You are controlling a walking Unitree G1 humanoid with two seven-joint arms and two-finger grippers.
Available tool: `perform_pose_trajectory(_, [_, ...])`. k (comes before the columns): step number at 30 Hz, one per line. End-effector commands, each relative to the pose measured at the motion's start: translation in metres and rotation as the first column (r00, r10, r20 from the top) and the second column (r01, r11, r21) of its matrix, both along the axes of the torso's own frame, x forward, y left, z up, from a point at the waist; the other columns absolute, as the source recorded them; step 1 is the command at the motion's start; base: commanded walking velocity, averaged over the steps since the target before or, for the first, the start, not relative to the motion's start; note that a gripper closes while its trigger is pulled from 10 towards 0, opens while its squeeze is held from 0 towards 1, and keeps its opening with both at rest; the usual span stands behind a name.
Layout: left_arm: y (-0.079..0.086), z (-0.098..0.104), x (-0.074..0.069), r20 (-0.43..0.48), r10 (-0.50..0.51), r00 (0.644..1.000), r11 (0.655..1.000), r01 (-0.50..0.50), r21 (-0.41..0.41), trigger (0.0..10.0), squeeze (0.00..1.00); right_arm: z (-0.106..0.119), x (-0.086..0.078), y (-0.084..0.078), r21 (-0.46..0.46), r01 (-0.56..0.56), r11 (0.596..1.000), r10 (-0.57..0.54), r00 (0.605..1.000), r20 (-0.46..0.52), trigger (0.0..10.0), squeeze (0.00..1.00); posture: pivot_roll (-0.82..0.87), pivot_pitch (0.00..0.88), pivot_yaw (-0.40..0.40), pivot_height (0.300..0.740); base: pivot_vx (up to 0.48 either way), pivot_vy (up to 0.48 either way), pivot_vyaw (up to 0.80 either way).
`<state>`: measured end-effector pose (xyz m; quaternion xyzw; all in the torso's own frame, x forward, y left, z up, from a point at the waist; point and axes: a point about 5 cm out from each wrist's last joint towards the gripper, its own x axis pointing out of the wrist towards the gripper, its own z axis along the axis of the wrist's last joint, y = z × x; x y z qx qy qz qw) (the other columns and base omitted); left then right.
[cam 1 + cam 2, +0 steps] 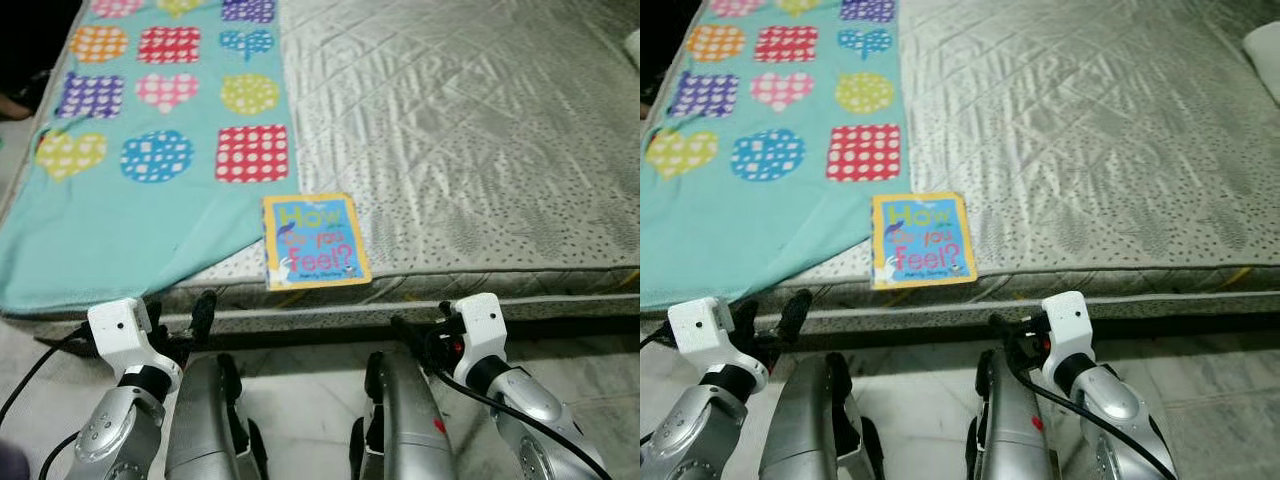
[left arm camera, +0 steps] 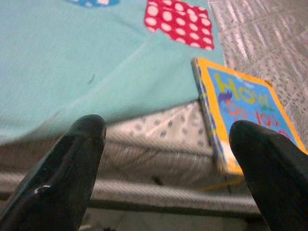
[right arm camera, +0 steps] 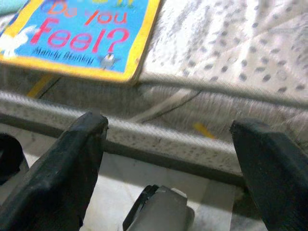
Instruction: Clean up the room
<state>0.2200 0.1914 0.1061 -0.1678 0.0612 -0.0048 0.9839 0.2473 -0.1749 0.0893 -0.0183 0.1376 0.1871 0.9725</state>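
Your left gripper (image 2: 163, 159) hangs with jaws wide, below the bed (image 1: 470, 130) edge. The picture book (image 1: 315, 241) lies flat at that edge, ahead between both arms, long axis pointing away. Your right gripper (image 3: 168, 159) also gapes.

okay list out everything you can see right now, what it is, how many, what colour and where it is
book: one, blue cover with yellow border, flat at the near edge of the mattress, its far left corner at the blanket's edge
blanket: one, teal with spotted hearts, circles and squares in many colours, spread over the left part of the mattress
mattress: one, grey quilted with a dotted pattern, across the scene ahead
floor: pale marbled tiles, below the mattress edge
white object: one, at the far right edge on the mattress, too cut off to identify
left gripper: black fingers open, low in front of the mattress edge, left of the book
right gripper: black fingers open, low in front of the mattress edge, right of the book
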Motion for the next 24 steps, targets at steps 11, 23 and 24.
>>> perform_pose_trajectory(11, [0.0017,-0.0024,-0.0007,-0.022,0.015,1.000,0.999,-0.014,0.029,10.0,0.00,-0.0037,-0.0019,-0.0067,0.001,0.029,1.000,-0.029,0.999,-0.022,10.0,0.00,-0.05,0.280,-0.044,0.547,0.145,0.000,0.00])
perform_pose_trajectory(23, [0.0035,-0.0036,-0.0007,-0.044,0.038,0.998,0.999,-0.037,0.036,10.0,0.00,-0.0037,-0.0018,-0.0069,0.003,0.030,1.000,-0.030,0.999,-0.024,10.0,0.00,-0.06,0.281,-0.048,0.547,0.000,0.000,0.00])
perform_pose_trajectory(24, [0.0033,-0.0033,-0.0002,-0.043,0.041,0.998,0.999,-0.040,0.031,10.0,0.00,-0.0037,-0.0021,-0.0071,0.003,0.031,1.000,-0.030,0.999,-0.025,10.0,0.00,-0.06,0.281,-0.048,0.547,0.000,0.000,0.00])
